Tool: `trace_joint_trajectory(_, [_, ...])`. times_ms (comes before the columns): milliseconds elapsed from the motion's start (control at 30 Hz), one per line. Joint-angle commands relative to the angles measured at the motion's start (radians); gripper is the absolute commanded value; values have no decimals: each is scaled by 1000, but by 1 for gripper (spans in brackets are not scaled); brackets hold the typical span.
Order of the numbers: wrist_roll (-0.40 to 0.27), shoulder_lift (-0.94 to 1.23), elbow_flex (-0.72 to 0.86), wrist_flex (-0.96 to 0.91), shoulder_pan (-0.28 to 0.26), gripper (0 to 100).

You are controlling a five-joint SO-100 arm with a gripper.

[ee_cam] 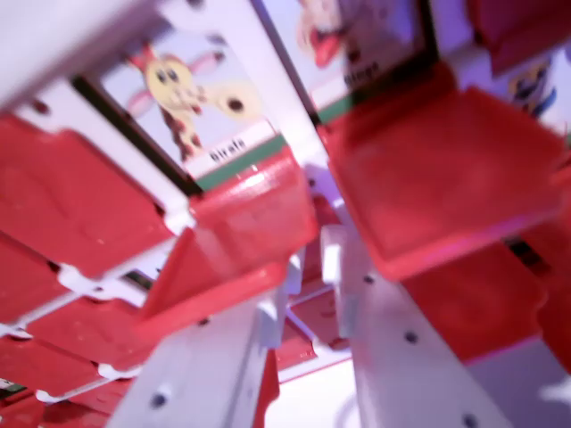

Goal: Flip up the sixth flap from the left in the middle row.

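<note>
A red flap (pixel 234 234) under the giraffe card (pixel 192 107) stands tilted, partly raised off the board. My gripper (pixel 310 259) reaches up from the bottom of the wrist view. Its left finger (pixel 268 330) has its tip against that flap's right edge. Its right finger (pixel 375 330) lies just beside it. A narrow gap shows between the white tips, with nothing held in it. To the wrist view's right a larger red flap (pixel 437 169) stands raised below another animal card (pixel 357 45). The picture is blurred. I cannot tell rows or flap numbers from here.
Several closed red flaps (pixel 62 205) lie flat on the white frame (pixel 80 281) at the left and lower left. More red flaps (pixel 508 31) and a partly seen card (pixel 533 82) sit at the upper right.
</note>
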Motion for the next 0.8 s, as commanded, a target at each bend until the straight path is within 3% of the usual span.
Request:
trace_joint_trajectory(0, [-17, 54, -78, -31, -5, 2])
trace_joint_trajectory(533, [-9, 164, -26, 141, -12, 2])
trace_joint_trajectory(767, [-5, 301, 54, 120, -15, 2])
